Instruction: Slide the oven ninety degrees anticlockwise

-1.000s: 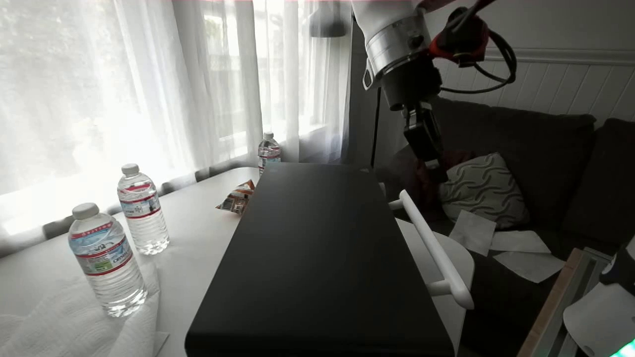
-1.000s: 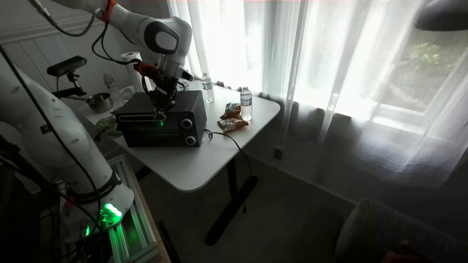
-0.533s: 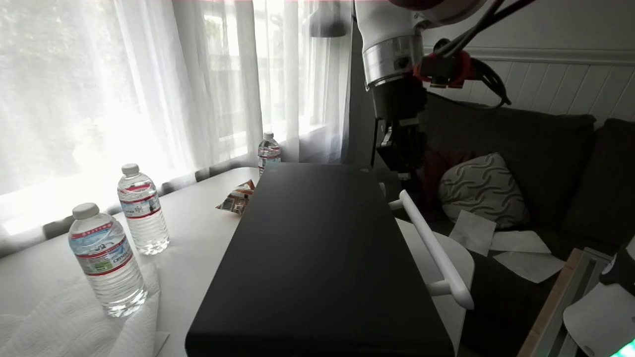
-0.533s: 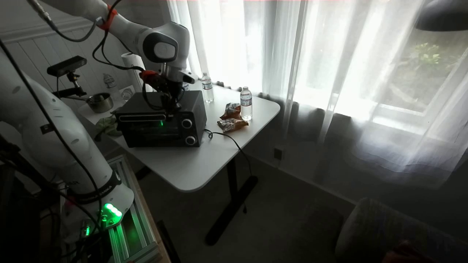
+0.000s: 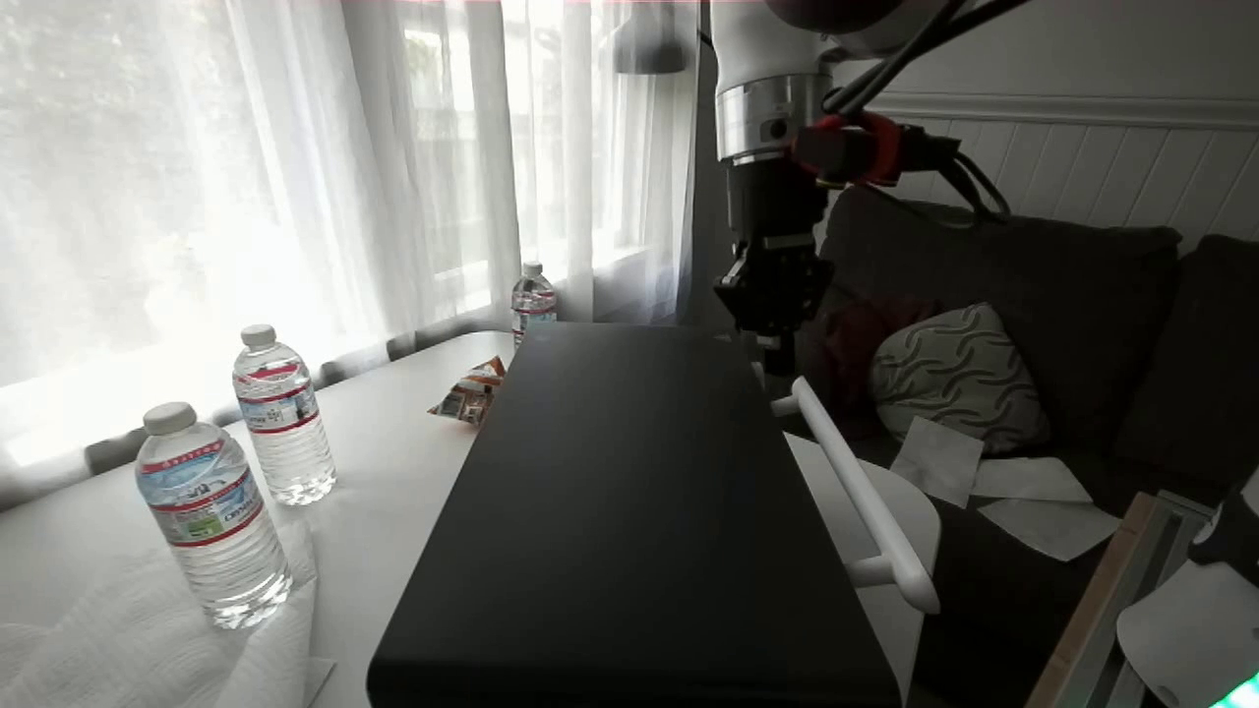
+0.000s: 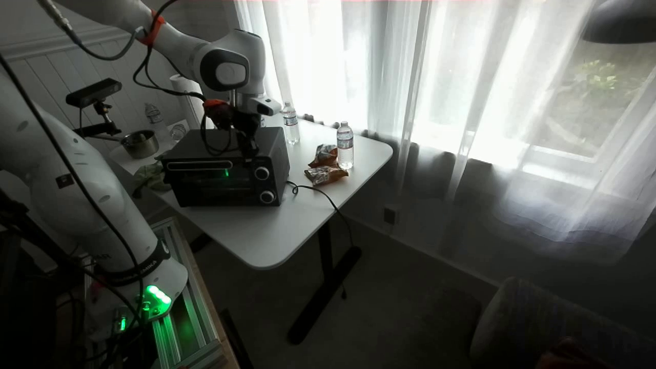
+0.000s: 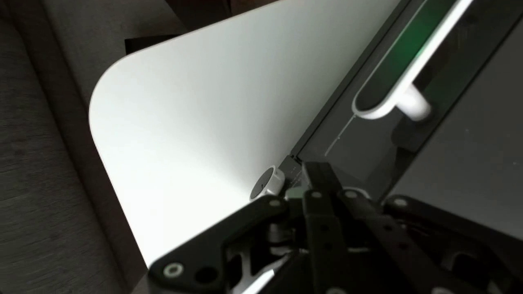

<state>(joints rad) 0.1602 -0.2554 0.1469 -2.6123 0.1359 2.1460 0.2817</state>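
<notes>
white tabletop point(image 6: 261, 236) runs out below the claw point(image 7: 322, 175) to a rounded corner
claw pressed together, the oven point(image 5: 629, 511) just beside it

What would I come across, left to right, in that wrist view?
Table corner, knob, gripper fingertips, oven handle.
</notes>
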